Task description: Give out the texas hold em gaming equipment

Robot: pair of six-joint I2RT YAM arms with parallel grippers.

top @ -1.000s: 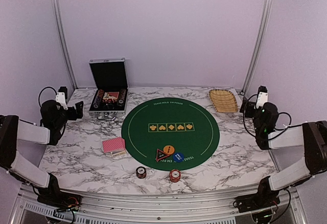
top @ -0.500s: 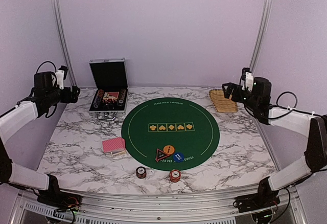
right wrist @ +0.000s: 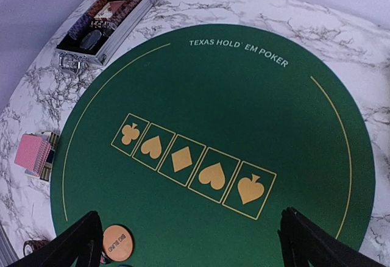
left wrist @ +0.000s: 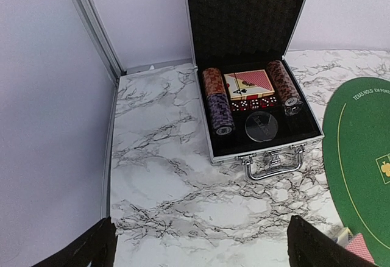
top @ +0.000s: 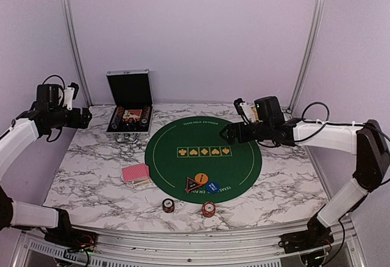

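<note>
A pink-backed card deck (top: 135,173) lies left of the round green mat (top: 183,134). On the mat's near edge sit an orange button (top: 202,178), a blue button (top: 212,187) and a dark triangular marker (top: 193,183). Two small chip stacks (top: 168,205) (top: 208,208) stand on the marble in front of the mat. My left gripper (top: 85,119) hangs open, high over the table's far left, looking at the case (left wrist: 250,66). My right gripper (top: 228,134) hovers open over the mat's right side. Its wrist view shows the orange button (right wrist: 117,242) and the deck (right wrist: 33,154).
The open black case (top: 128,105) at the back left holds rows of chips (left wrist: 217,102), a card pack (left wrist: 248,83) and dice. Purple walls and aluminium posts (top: 73,41) close in the table on three sides.
Both arms have moved. The right gripper swung left from beside the basket to over the mat. The left gripper lifted and turned toward the case. Nothing on the table moved.
</note>
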